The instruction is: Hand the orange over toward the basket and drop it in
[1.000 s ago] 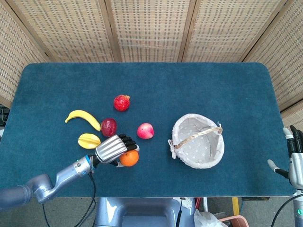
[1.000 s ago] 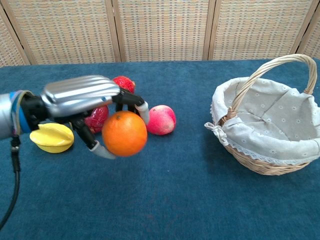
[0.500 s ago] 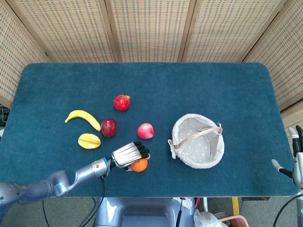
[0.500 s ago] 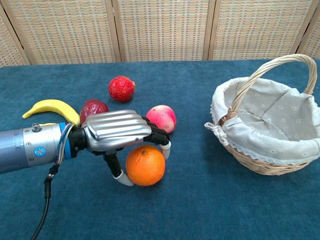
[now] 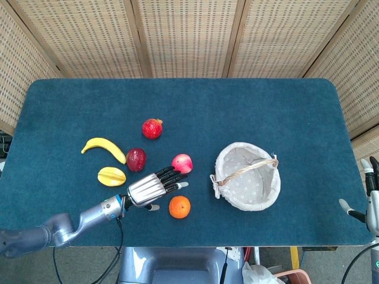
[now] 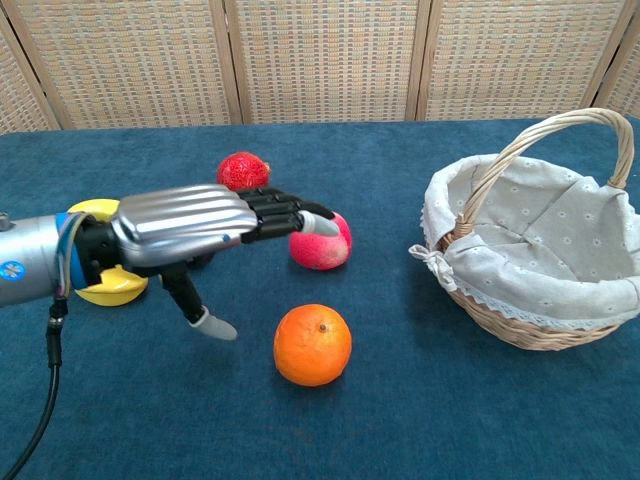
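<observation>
Since half a second ago the left hand (image 6: 205, 225) has let go of the orange (image 6: 313, 345) and moved down; its fingers now reach out flat and apart, holding nothing, where they had been curled over the fruit. Left of the orange, a banana (image 5: 104, 148), a yellow fruit (image 5: 111, 176) and a dark red fruit (image 5: 136, 159) lie on the tabletop (image 5: 249, 112). The orange rests alone on the blue cloth, just beyond and below the left hand's fingertips, between that hand and the basket (image 5: 247, 176). A pink apple (image 6: 320, 242) sits behind it. The right hand (image 5: 371, 195) waits at the far edge past the basket, fingers spread and empty. It probably takes the next reach, though the left hand is much closer.
</observation>
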Action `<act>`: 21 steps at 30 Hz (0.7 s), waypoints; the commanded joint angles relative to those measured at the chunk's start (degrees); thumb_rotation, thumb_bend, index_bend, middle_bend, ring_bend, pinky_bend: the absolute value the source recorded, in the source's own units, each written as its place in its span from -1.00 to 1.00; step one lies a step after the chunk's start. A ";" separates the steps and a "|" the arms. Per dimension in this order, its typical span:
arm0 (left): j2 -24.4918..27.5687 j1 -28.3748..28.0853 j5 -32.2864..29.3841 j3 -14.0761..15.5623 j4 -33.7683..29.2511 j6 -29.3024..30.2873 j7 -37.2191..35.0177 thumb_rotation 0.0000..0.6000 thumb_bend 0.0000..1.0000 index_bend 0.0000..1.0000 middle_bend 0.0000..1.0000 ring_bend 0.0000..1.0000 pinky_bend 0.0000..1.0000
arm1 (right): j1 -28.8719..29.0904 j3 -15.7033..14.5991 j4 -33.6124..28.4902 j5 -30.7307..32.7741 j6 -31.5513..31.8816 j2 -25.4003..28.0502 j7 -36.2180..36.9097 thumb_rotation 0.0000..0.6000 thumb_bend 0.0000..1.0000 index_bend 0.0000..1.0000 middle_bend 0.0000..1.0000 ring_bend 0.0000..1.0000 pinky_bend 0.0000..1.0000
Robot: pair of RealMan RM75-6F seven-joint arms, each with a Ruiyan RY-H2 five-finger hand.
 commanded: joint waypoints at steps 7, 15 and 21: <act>20.55 13.60 -18.10 -3.37 -23.93 9.78 14.28 1.00 -1.00 -1.00 -1.00 -1.00 -1.00 | -0.01 -0.33 -0.23 -0.92 0.41 -0.07 -0.88 1.00 -1.00 -1.00 -1.00 -1.00 -1.00; 24.97 25.34 -29.63 -5.06 -32.16 21.33 19.76 1.00 -1.00 -1.00 -1.00 -1.00 -1.00 | -0.06 -1.02 -0.89 -2.50 1.22 -0.57 -3.18 1.00 -1.00 -1.00 -1.00 -1.00 -1.00; 28.14 29.49 -33.52 -5.18 -34.82 22.48 18.46 1.00 -1.00 -1.00 -1.00 -1.00 -1.00 | -0.23 -1.45 -1.55 -3.83 1.91 -0.19 -3.23 1.00 -1.00 -1.00 -1.00 -1.00 -1.00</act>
